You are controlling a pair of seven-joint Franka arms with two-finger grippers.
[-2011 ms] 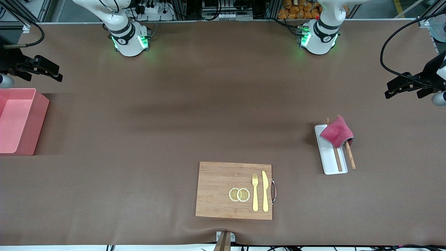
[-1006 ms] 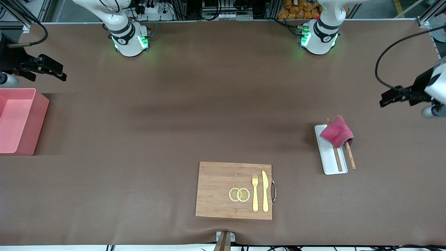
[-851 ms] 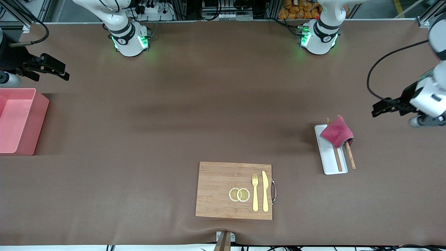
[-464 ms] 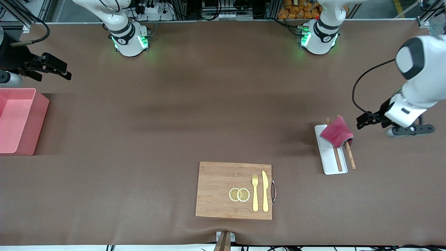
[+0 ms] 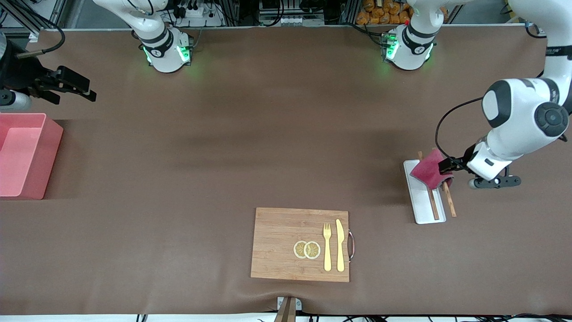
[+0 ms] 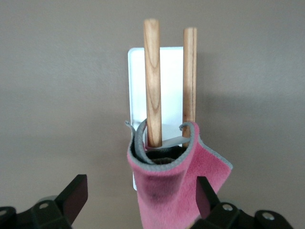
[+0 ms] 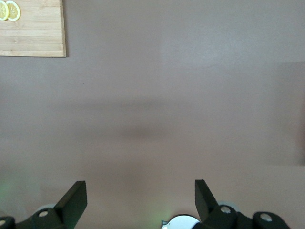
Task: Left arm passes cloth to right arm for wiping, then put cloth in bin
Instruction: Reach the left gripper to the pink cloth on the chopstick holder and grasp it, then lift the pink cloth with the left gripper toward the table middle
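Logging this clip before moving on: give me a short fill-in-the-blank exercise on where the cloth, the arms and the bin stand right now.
1. The cloth is draped over two wooden ____ on the white tray.
2. The left gripper hovers at the cloth with its fingers ____.
3. The pink bin sits at the ____ arm's end of the table.
4. On the board, the fork lies beside the ____.

Missing words: sticks; open; right; knife

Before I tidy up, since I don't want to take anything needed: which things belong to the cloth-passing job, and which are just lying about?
In the job:
- magenta-red fabric cloth
- pale pink plastic bin
- left gripper, open at the cloth
- right gripper, open, waiting

Lying about:
- flat white tray
- wooden chopsticks
- wooden board
- yellow fork, knife
- lemon slices
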